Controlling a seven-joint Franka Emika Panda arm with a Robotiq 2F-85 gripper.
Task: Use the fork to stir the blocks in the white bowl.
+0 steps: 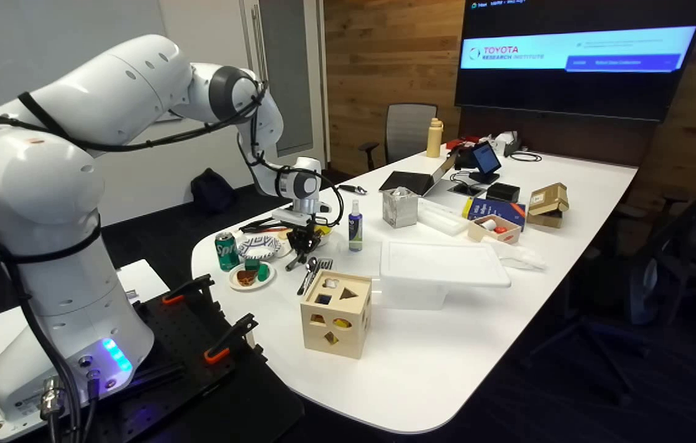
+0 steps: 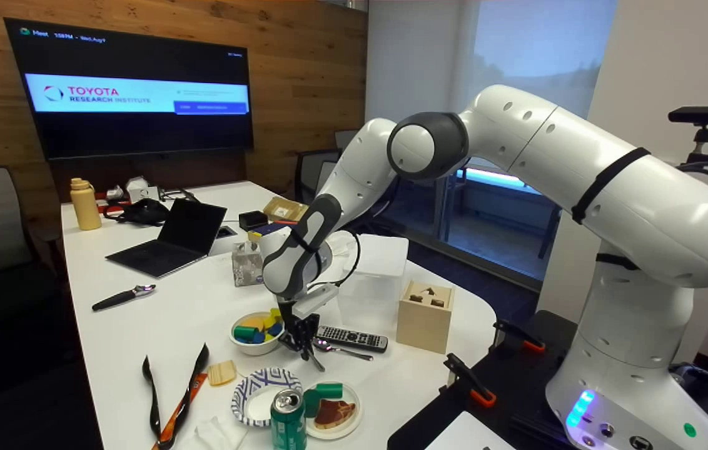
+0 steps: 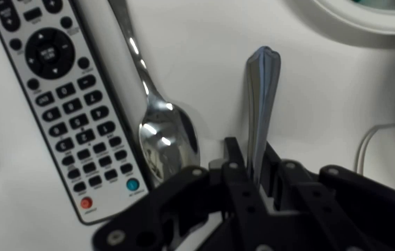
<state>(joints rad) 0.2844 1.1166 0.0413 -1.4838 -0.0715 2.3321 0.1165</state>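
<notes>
"So, where does the arm (image 2: pixel 427 145) stand?"

"Over the table (image 2: pixel 119 344), wrist beside the white bowl (image 2: pixel 254 350), not above it."

"And the blocks (image 2: pixel 246 333)?"

"In the bowl: green, yellow and blue pieces, heaped to about its edge. That's my worry. Stir too deep or too fast and some could hop out; cross too low and the fork (image 3: pixel 262 90) might catch the bowl and tip it, or swivel in a grip that thin."

"How's the claw (image 3: pixel 251 150)?"

"Clenched, by the look of the wrist view: fingers (image 3: pixel 233 151) drawn in on both sides of the handle (image 3: pixel 263 69), apparently pinching it. The spoon (image 3: pixel 168 139) lies just beside. Tines I can't see, so calling it the fork leans on the task."
</notes>
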